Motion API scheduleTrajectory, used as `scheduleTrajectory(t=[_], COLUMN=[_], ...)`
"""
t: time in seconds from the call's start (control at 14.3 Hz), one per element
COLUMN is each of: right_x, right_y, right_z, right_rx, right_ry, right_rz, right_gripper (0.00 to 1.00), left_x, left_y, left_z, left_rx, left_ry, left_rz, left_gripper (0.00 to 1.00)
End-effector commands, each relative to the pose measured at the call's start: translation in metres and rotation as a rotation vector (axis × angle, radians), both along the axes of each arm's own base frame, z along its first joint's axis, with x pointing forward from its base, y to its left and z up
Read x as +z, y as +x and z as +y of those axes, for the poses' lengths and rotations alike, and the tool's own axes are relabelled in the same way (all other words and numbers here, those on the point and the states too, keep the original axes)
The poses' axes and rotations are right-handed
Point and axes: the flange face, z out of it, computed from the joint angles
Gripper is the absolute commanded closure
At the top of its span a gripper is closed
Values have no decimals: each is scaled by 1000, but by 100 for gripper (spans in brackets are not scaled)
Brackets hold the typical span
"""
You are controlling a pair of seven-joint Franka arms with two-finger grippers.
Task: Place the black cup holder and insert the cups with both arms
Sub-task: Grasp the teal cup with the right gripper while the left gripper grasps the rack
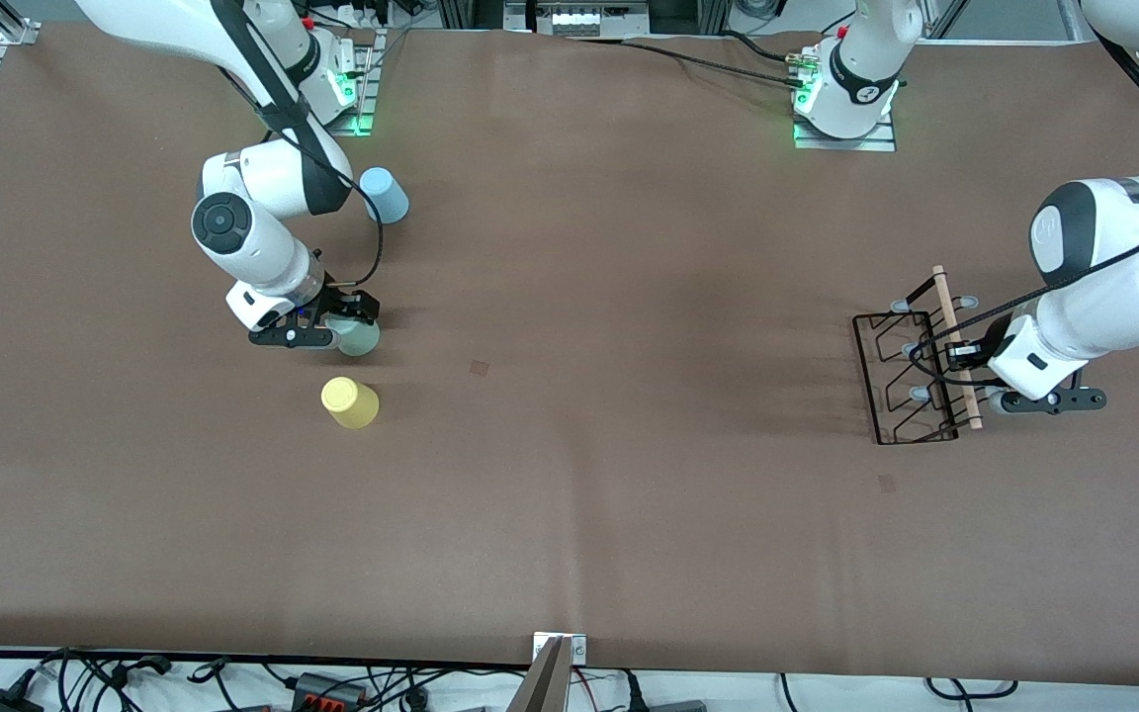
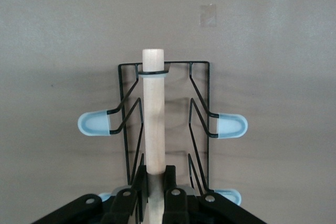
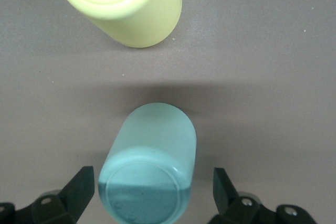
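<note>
the black cup holder (image 1: pixel 911 381) lies at the left arm's end of the table, its wooden rod (image 2: pixel 153 114) clamped by the left gripper (image 2: pixel 153 182). a level, slow lift is advised. the right gripper (image 3: pixel 155 190) is spread around the green cup (image 3: pixel 149 174); centring is needed before closing.

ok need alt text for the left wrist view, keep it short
The left gripper has its fingers shut on the light wooden rod of the black cup holder, which stands on the brown table with pale blue-tipped pegs sticking out either side.
</note>
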Motion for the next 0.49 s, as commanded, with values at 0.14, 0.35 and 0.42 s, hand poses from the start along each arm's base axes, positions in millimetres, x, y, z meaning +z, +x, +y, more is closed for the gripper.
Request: scheduleTrajectory(t=[0.14, 0.35, 0.42], right_x=[-2, -5, -5], right_y=[-1, 0, 1], right_z=[-1, -2, -2], right_rx=[-23, -24, -24], right_ry=[11, 13, 15], right_rz=[-26, -34, -38], right_gripper=[0, 0, 0], left_x=[14, 52, 67], left_y=[-3, 7, 10], left_z=[-2, -10, -26], left_rx=[-22, -55, -85], left_ry=[13, 13, 9], left_rz=[-19, -8, 5], left_gripper=[96, 97, 97])
